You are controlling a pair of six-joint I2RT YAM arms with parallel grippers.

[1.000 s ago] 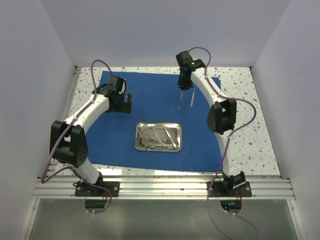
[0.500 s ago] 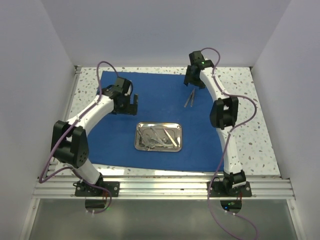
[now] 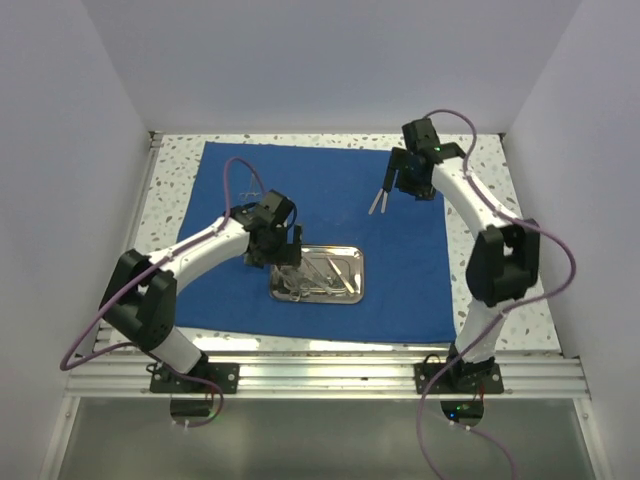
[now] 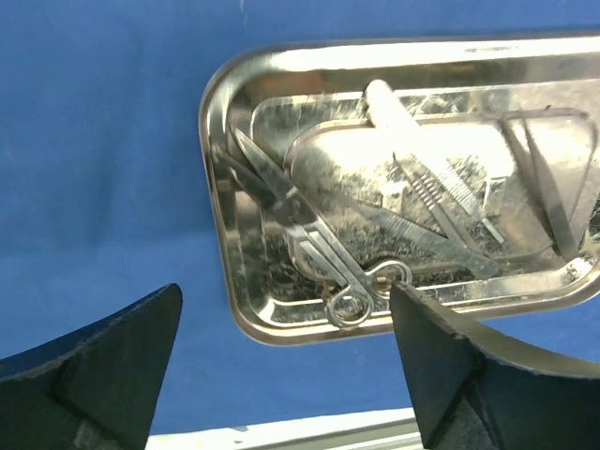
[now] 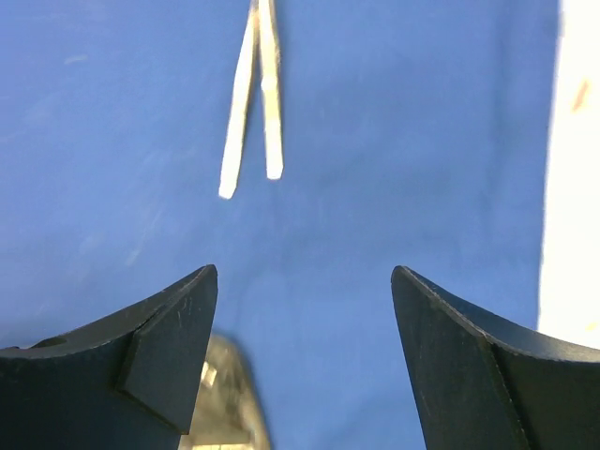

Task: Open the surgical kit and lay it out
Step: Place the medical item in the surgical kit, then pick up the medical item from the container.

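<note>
**Tray pick next: overlapping instruments are the main risk**

The blue wrap is spread flat on the counter, with the steel tray at lower centre of the top view. The tweezers lie on the cloth in the upper right, well apart from the tray.

The right end effector is just beside the tweezers, with its jaws apart and nothing between them. The right wrist view shows the tweezers clear of both fingers.

The left end effector hangs over the tray's left end, also with its jaws wide and empty.

Risks:
- The left wrist view shows the scissors lying across other thin tools in the tray. A pinch there could catch two at once, or drag a neighbour out.
- The tools are flat, shiny and thin against the tray floor, so the fingers may slip off or close on nothing.
- A finger could hit the rim, which would slide or tip the tray and bunch the cloth.
- If the right arm sweeps low, it could knock the tweezers out of place.
</note>
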